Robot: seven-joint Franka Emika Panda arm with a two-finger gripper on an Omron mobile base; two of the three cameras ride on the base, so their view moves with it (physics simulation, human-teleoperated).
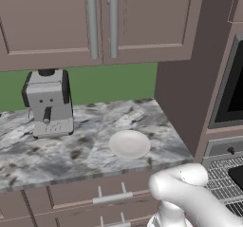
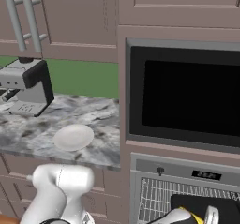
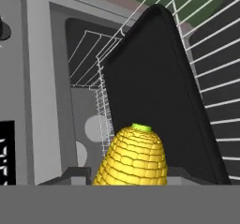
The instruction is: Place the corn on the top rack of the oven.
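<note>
**Kitchen oven scene: corn at the rack**

Kitchen cabinetry frames the oven [image 2: 183,171], where the corn [image 3: 132,158], greenish end forward, sits gripped in the gripper [image 2: 199,217] just before a black tray [image 3: 159,92] on the top rack [image 3: 211,63]. Left, a white plate [image 1: 129,144] and coffee machine [image 1: 47,102] occupy the marble counter [image 1: 57,150].

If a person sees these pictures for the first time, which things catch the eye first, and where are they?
The bright yellow corn stands out at once, at the bottom of the hand view, held at the gripper in front of a black tray on the oven's wire rack. On the marbled counter, an empty white plate lies near the front edge. A grey coffee machine stands further back, against the green wall.
</note>
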